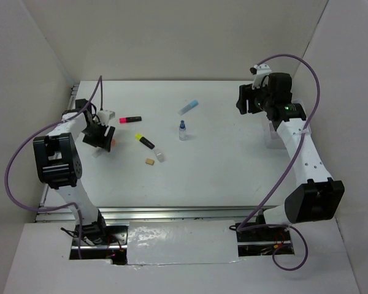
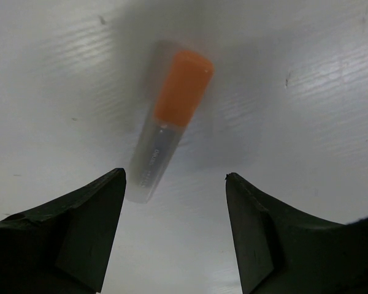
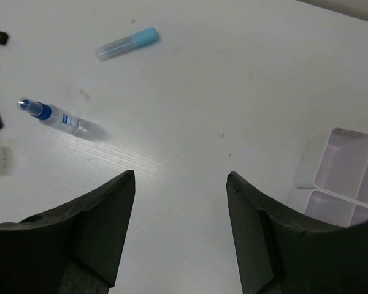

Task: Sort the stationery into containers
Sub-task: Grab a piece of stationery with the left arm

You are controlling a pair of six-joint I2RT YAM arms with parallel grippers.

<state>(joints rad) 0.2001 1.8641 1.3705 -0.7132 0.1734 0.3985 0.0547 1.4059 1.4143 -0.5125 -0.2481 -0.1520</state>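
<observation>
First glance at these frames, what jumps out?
The orange-capped tube lies on the table just ahead of the open left gripper, at far left. Mid-table is a loose scatter: pink highlighter, yellow highlighter, blue-capped bottle, light-blue-capped tube. The clear organiser tray sits at far right, near the open right gripper.

The left arm (image 1: pixel 58 156) folds at its elbow on the left of the frame, forearm reaching toward the upper left. There the left gripper (image 2: pixel 175 177) points downward, jaws spread apart. The right arm (image 1: pixel 303 153) stretches up the right side, and the right gripper (image 3: pixel 181 174), at upper right, hangs with its jaws parted too.
</observation>
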